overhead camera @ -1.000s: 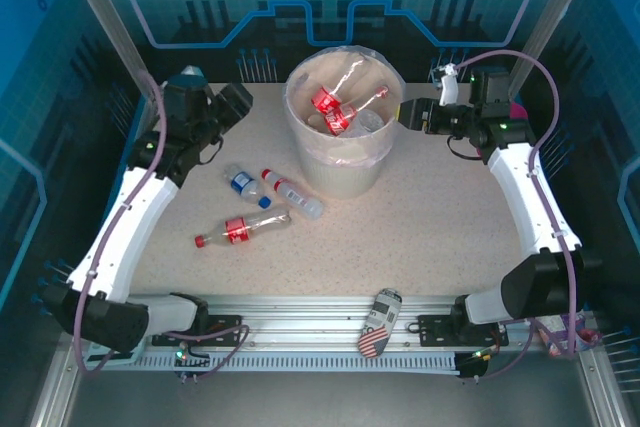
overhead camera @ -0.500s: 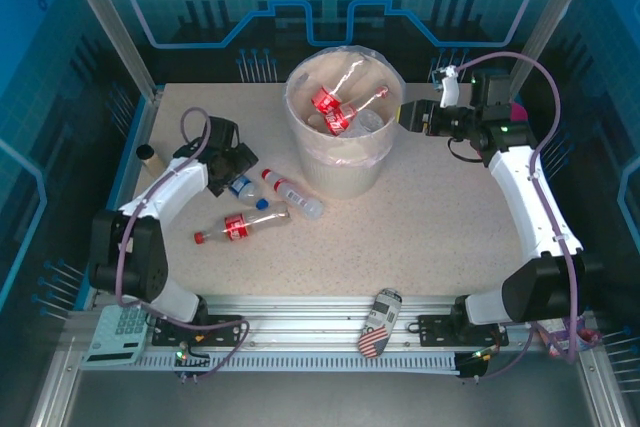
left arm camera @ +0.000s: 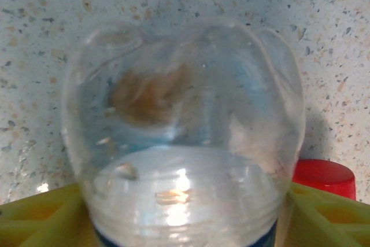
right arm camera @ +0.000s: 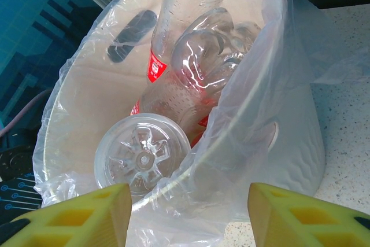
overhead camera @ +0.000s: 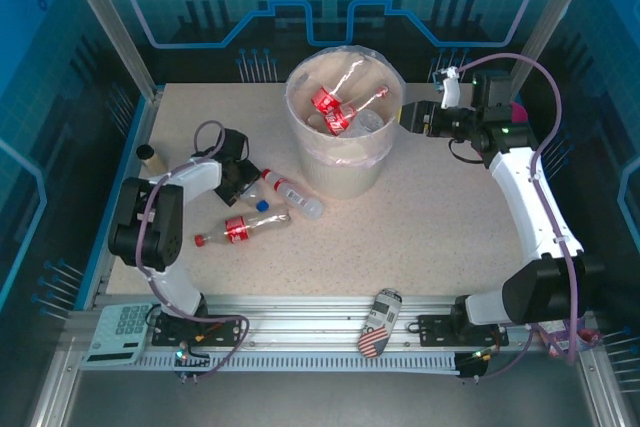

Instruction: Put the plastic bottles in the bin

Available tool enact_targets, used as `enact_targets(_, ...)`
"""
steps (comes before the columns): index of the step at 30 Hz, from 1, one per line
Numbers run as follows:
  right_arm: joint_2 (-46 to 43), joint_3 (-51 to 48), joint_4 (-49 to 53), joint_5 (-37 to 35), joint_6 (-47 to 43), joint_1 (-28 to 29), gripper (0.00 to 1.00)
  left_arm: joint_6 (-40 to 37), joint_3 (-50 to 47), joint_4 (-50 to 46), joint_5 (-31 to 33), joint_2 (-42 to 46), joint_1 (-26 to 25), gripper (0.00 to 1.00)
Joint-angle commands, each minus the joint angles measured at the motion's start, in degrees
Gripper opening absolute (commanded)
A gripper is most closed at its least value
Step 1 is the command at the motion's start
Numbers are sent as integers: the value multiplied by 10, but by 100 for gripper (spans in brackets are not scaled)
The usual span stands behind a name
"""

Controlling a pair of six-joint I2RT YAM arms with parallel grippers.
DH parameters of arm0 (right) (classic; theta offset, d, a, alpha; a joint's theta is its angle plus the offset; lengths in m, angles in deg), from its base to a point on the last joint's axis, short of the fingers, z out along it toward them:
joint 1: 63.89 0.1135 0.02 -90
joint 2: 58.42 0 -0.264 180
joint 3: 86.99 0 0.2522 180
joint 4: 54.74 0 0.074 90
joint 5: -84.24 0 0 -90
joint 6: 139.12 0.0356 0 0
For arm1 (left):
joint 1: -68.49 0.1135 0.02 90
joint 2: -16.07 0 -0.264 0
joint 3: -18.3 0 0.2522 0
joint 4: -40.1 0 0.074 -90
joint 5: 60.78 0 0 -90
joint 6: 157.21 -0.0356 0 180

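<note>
The bin (overhead camera: 345, 169) stands at the back centre with several red-labelled plastic bottles (overhead camera: 333, 109) inside. Three bottles lie on the table to its left: a blue-labelled one (overhead camera: 247, 187), a red-capped clear one (overhead camera: 295, 194) and a red-labelled one (overhead camera: 243, 228). My left gripper (overhead camera: 236, 173) is down on the blue-labelled bottle (left arm camera: 185, 114), whose base sits between the yellow fingers (left arm camera: 40, 218), both pressed to its sides. A red cap (left arm camera: 324, 177) shows beside it. My right gripper (overhead camera: 412, 117) hovers open at the bin's right rim (right arm camera: 289, 143), its jaws (right arm camera: 188, 206) holding nothing.
A stars-and-stripes can (overhead camera: 378, 323) lies on the front rail. A calculator (overhead camera: 122, 331) sits at the front left corner. A small dark-topped cylinder (overhead camera: 148, 155) stands by the left edge. The bin's clear bag (right arm camera: 254, 67) drapes over its rim.
My left arm swung down from a raised pose at the far left and set its gripper onto the blue-labelled bottle, jaws closing around it. The right arm has barely moved.
</note>
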Motion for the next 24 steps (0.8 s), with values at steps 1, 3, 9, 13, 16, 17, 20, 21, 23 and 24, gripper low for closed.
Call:
enact_targets(1, -11, -8, -8, 11, -7, -9, 56, 11, -7, 10, -2, -11, 5, 65)
enact_targets(3, -13, -8, -6, 10, -8, -10, 56, 12, -7, 10, 2, -5, 5, 64)
enact_targets(9, -7, 1, -7, 14, -6, -12, 56, -4, 13, -22, 24, 37, 6, 61)
enact_targets(13, -3, 5, -12, 17, 1, -10, 56, -31, 58, -66, 37, 98, 7, 59)
enact_targets(16, 1, 6, -16, 18, 5, -9, 56, -48, 109, -100, 35, 151, 7, 59)
enact_targets(17, 2, 7, -17, 18, 6, -8, 56, -51, 129, -111, 33, 170, 7, 58)
enact_targets(20, 5, 7, -19, 17, 7, -6, 55, -58, 180, -117, 20, 227, 6, 56)
enact_targets(21, 6, 6, -20, 17, 7, -6, 56, -57, 196, -114, 13, 241, 4, 54)
enact_targets(23, 7, 5, -20, 15, 7, -5, 55, -55, 232, -103, 11, 269, -9, 51)
enact_targets(24, 7, 5, -19, 14, 6, -4, 56, -56, 250, -98, 14, 275, -19, 51)
